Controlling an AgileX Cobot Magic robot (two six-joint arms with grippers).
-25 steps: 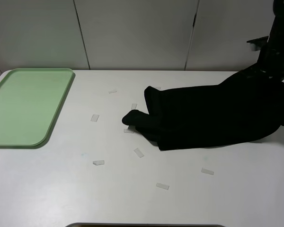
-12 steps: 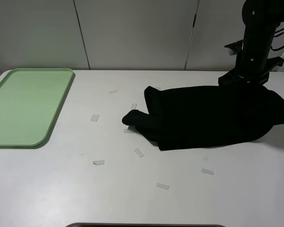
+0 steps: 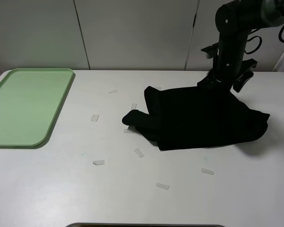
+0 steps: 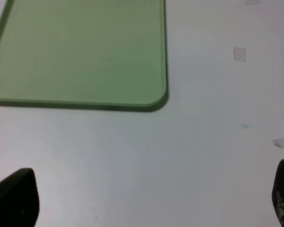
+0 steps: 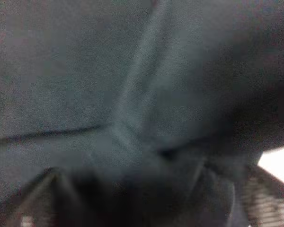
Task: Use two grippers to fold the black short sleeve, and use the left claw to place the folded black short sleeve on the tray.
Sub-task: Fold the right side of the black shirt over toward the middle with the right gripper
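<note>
White bench [image 3: 61, 198] under a plain grey wall, with small tape scraps [image 3: 139, 152] dotted about. On the right half, the black short sleeve [image 3: 203, 118], bunched and lumpy, with one sleeve poking out to the left. Well apart from it, at the far left, the tray [image 3: 23, 104], pale green. At the far edge of the shirt, the right tool [image 3: 217, 79], held up over the cloth. Wide or pinching? Cannot tell, too dark and blurry up close. Over bare bench near the tray's corner, the left tool [image 4: 149, 203], spread wide, holding nothing.

Probably the folding step, and far from done. To fold well:

- Bring the left tool over to the shirt too.
- Pinch one edge only, not a whole lump.
- Lift low, pull flat, line up the edges.
- Go slow, to keep the cloth on the bench.
</note>
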